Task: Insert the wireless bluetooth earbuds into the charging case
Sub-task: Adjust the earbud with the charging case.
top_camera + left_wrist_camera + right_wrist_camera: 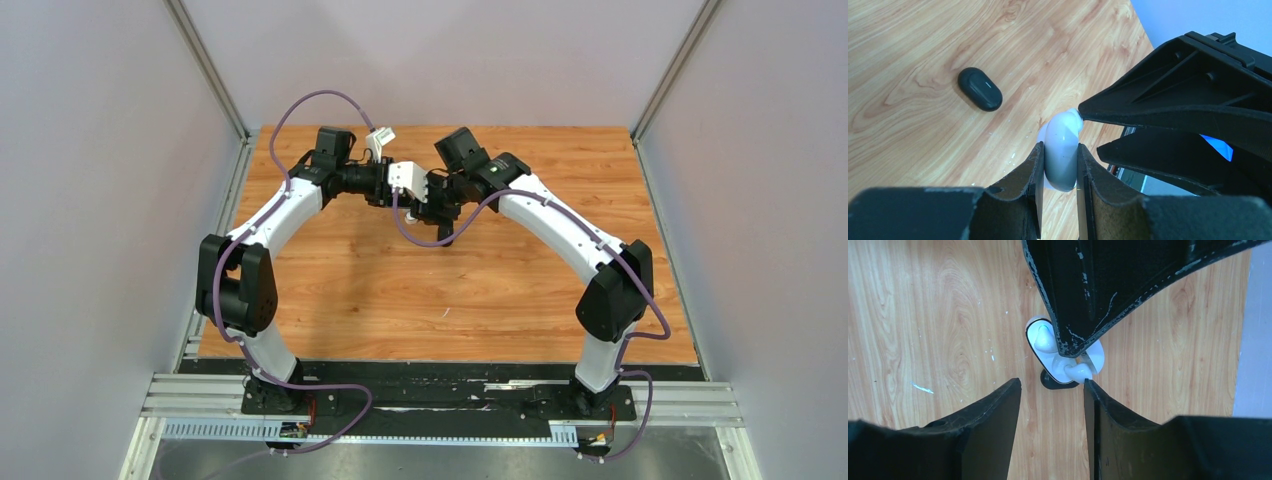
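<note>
My left gripper [1060,148] is shut on a white charging case [1062,165] and holds it above the table. In the right wrist view the case [1034,330] is open, with one white earbud [1043,338] seated in it and a second white earbud [1076,372] at its near end. My right gripper [1051,385] is open just beside the case, and its right fingertip [1088,386] touches the second earbud. In the top view both grippers, left [408,182] and right [436,202], meet over the far middle of the table. The black earbuds are out of view.
A closed black oval case [980,89] lies on the wooden table [420,300], right of the held case; a dark part of it shows under the white case in the right wrist view [1052,383]. Grey walls enclose the table's left, right and far sides.
</note>
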Controlling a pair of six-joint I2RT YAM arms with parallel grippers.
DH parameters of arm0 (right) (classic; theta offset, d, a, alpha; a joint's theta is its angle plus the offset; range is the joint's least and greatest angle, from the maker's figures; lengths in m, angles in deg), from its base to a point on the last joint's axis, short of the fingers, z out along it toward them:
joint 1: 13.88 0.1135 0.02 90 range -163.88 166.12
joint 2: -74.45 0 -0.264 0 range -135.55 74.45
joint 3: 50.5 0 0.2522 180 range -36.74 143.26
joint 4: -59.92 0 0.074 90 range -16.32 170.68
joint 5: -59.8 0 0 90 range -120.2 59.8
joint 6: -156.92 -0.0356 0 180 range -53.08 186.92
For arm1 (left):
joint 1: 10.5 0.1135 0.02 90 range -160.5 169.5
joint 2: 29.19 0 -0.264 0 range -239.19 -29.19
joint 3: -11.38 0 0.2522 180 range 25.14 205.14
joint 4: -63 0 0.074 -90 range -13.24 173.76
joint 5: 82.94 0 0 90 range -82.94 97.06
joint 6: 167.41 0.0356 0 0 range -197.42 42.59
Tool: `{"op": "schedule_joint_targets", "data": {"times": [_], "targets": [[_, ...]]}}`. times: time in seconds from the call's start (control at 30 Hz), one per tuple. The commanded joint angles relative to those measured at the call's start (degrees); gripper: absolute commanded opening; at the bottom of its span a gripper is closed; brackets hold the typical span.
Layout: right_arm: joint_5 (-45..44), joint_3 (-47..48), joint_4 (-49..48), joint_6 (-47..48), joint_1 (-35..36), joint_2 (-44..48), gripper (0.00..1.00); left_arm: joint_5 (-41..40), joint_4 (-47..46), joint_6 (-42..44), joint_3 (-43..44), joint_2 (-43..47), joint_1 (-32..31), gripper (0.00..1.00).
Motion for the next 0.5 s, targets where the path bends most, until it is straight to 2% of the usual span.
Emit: {"op": "schedule_joint_targets", "data": {"times": [0.0, 0.17, 0.47], "targets": [[6.3, 1.3, -0.6, -1.0, 0.1, 1.3, 0.48, 1.5, -2.4, -0.6, 1.0, 0.6, -0.4, 0.0], [6.6, 1.2, 0.0, -1.0, 0.1, 1.2, 0.48, 1.5, -2.6, -0.5, 1.1, 0.4, -0.4, 0.0], [-1.1, 2.4, -0.1, -6.5, -1.7, 2.1, 0.48, 1.0, -2.2, -0.2, 0.9, 0.8, -0.3, 0.0]]}}
